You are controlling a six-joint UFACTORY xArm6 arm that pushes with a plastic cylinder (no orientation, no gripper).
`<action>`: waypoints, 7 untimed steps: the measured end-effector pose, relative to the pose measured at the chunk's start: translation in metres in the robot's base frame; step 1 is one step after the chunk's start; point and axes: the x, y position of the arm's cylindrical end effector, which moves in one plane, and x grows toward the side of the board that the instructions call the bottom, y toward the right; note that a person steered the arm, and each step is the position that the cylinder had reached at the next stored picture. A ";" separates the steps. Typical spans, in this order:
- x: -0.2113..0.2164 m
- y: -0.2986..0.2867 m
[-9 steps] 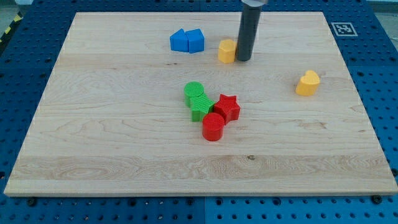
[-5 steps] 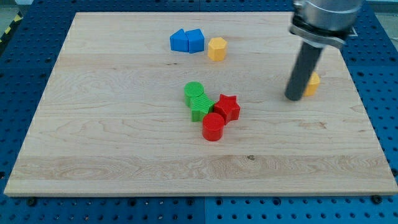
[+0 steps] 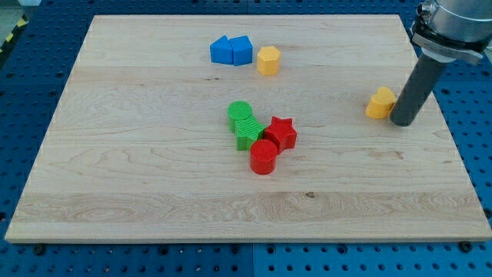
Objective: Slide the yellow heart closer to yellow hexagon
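Observation:
The yellow heart [image 3: 380,102] lies near the view's right edge of the wooden board [image 3: 154,169]. The yellow hexagon [image 3: 267,60] sits toward the view's top centre, far to the left of the heart. My tip [image 3: 402,121] is down on the board just right of the heart, touching or nearly touching its right side. The rod hides a little of the heart's right edge.
Two blue blocks [image 3: 231,51] sit side by side just left of the yellow hexagon. In the board's middle are a green cylinder [image 3: 240,113], a second green block [image 3: 248,132], a red star [image 3: 280,132] and a red cylinder [image 3: 263,157], clustered together.
My tip moved from beside the yellow hexagon across the board to the right, passed the heart's left side, and now stands on its right side. The yellow hexagon has moved a little left, closer to the blue blocks; the other blocks have barely moved.

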 end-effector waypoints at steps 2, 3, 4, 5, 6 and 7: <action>-0.022 -0.011; -0.022 -0.028; -0.027 -0.062; -0.046 -0.089; -0.060 -0.112; -0.074 -0.137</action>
